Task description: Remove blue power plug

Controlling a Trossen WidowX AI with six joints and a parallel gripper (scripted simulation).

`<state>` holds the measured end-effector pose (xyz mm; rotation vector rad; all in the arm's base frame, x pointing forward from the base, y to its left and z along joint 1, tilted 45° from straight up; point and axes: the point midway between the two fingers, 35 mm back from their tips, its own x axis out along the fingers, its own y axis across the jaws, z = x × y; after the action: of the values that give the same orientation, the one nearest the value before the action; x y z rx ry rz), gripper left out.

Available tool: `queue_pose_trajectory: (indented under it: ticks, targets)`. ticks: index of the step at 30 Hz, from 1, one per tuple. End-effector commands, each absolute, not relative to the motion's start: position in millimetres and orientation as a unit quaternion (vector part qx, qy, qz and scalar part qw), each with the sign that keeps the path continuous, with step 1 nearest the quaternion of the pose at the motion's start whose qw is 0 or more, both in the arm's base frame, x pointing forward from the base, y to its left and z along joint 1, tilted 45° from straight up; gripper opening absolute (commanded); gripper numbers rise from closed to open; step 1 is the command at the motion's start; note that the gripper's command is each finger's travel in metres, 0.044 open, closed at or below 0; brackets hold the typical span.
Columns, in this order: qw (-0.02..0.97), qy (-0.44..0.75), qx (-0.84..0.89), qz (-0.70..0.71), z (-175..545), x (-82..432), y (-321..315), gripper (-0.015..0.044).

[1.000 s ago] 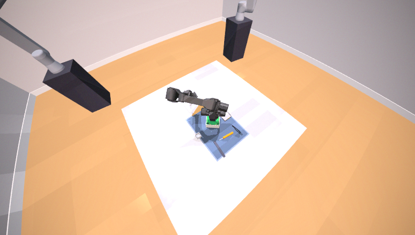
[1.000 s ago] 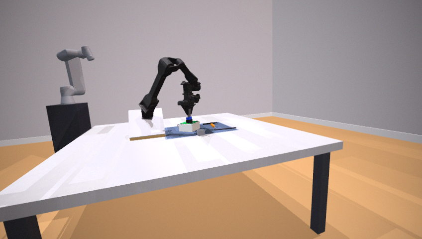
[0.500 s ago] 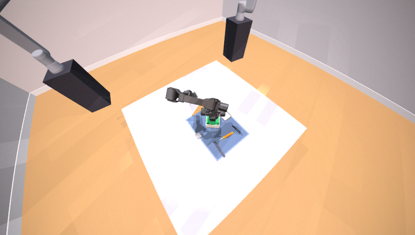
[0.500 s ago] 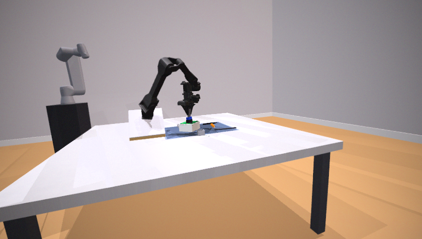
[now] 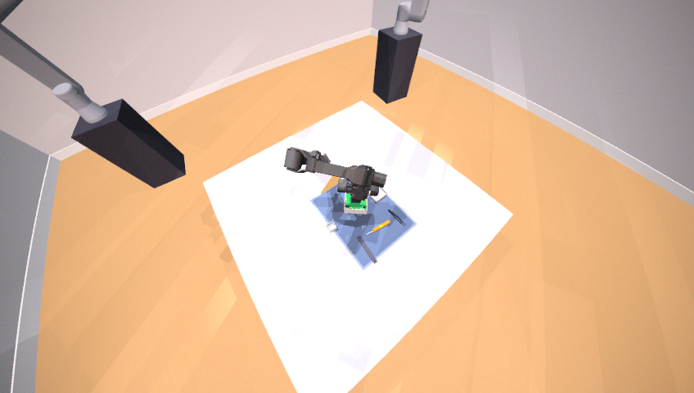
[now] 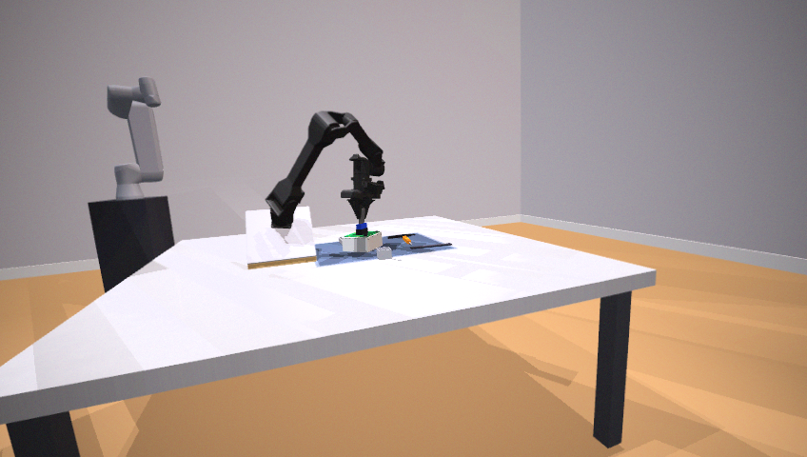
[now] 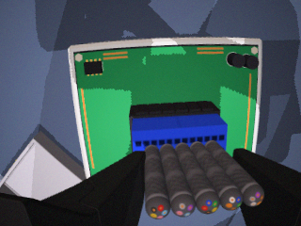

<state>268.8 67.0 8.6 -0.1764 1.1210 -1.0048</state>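
The blue power plug (image 6: 361, 226) (image 7: 179, 132) sits at its socket on the circuit board (image 5: 356, 206) (image 6: 371, 233) (image 7: 108, 122), inside the mat's (image 5: 340, 237) (image 6: 328, 259) (image 7: 28, 89) edges, away from the table's (image 5: 292, 291) (image 6: 396, 294) corners. The gripper's (image 5: 357, 197) (image 6: 362, 220) (image 7: 190, 153) fingers flank its cables; whether they pinch cannot be told.

Blue power plug (image 6: 362, 226) (image 7: 179, 131), dark ribbed cables attached, upright at black socket (image 7: 174, 109) on green circuit board (image 5: 349, 201) (image 7: 171, 77).

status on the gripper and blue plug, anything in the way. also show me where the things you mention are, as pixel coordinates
Gripper (image 5: 357, 199) (image 6: 362, 222) (image 7: 190, 161) low over board, grip unconfirmed. Blue plug (image 6: 361, 226) (image 7: 179, 131) at its socket, not in tray. Nothing seen blocking the plug.
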Motion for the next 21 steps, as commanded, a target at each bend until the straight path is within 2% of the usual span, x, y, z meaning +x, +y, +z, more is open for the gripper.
queue_pose_trajectory:
  ticks: [1,10,21]
  targets:
    - [0.74,0.508,-0.078,-0.433,19.3,266.3,81.0,0.0]
    - [0.777,0.514,-0.031,-0.362,29.1,257.3,72.5,0.0]
    - [0.729,0.506,-0.09,-0.451,19.5,268.1,86.0,0.0]
